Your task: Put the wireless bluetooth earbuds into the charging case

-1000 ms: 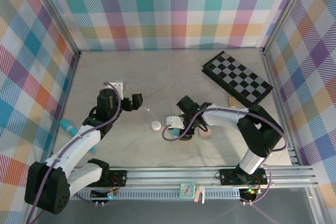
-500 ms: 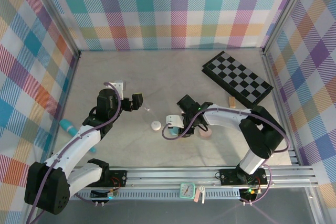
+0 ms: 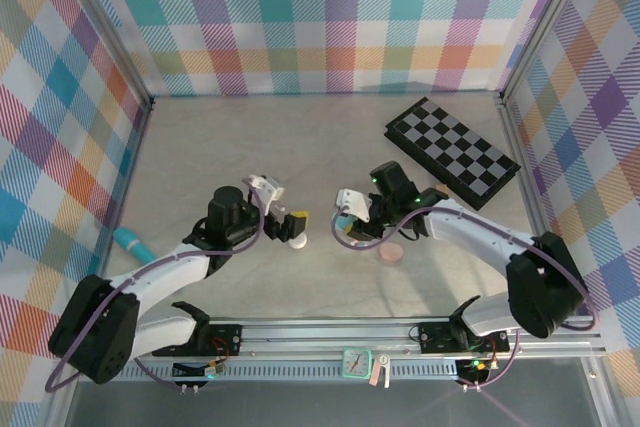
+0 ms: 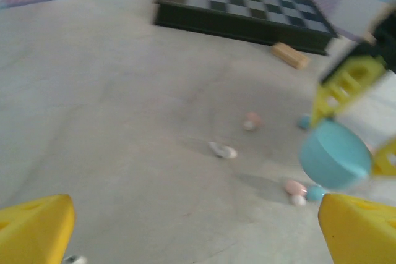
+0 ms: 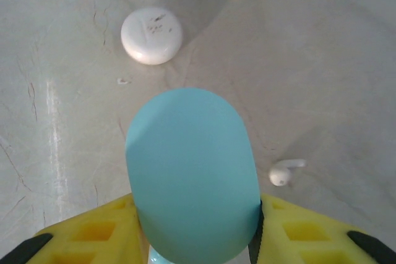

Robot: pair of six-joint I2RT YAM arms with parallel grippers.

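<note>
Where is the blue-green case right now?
In the right wrist view, the teal case is pinched in the right gripper above the table, with the white case lying just beyond it.

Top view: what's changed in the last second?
The right gripper closed on the teal case and carried it away from the near edge. The left gripper, open, swung right to just beside the white case. White case, pink case and chessboard stayed put.
</note>
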